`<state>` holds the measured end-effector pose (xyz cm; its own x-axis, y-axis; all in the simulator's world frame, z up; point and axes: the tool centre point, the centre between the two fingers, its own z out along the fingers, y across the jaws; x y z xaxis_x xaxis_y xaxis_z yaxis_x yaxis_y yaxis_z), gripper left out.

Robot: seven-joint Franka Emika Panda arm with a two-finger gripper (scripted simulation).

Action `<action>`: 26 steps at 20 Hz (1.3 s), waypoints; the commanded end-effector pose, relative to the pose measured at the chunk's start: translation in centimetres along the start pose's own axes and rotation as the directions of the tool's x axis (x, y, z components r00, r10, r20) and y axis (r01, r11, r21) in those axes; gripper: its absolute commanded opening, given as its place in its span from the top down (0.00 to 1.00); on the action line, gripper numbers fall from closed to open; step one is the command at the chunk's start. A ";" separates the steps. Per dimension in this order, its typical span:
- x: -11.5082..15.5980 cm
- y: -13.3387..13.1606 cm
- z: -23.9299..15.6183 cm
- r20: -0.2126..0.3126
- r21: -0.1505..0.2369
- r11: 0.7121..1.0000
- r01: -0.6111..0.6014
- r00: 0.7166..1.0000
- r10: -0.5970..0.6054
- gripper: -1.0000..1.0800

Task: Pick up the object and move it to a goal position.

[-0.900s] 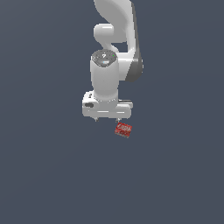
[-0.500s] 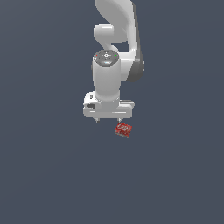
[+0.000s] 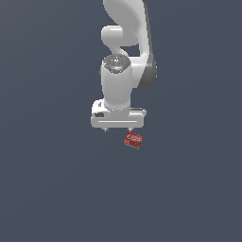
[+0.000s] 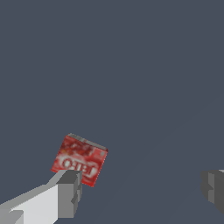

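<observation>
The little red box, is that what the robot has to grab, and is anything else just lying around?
Belongs to the job:
- red box with white lettering, lying on the grey floor, not yet held
- end effector, jaws wide apart, the box off toward one finger

Just lying about:
- nothing else shows, only the plain grey floor

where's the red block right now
In the exterior view the red block lies on the dark grey floor just below the gripper, toward the exterior view's right. In the wrist view it sits beside one finger, not between the open fingers.
</observation>
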<state>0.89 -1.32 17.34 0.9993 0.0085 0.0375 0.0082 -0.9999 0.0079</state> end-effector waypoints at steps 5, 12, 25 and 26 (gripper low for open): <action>-0.2 -0.4 0.6 0.003 -0.002 0.998 0.062 0.998 -0.062 0.04; -0.6 -1.3 2.0 0.010 -0.004 0.979 0.203 0.979 -0.203 0.04; -2.0 -4.0 5.9 0.025 0.006 0.816 0.578 0.816 -0.578 0.04; -2.1 -4.2 6.2 0.025 0.007 0.797 0.604 0.796 -0.604 0.04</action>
<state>-0.86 2.46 11.51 0.8220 0.5695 0.0021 0.5694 -0.8218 0.0225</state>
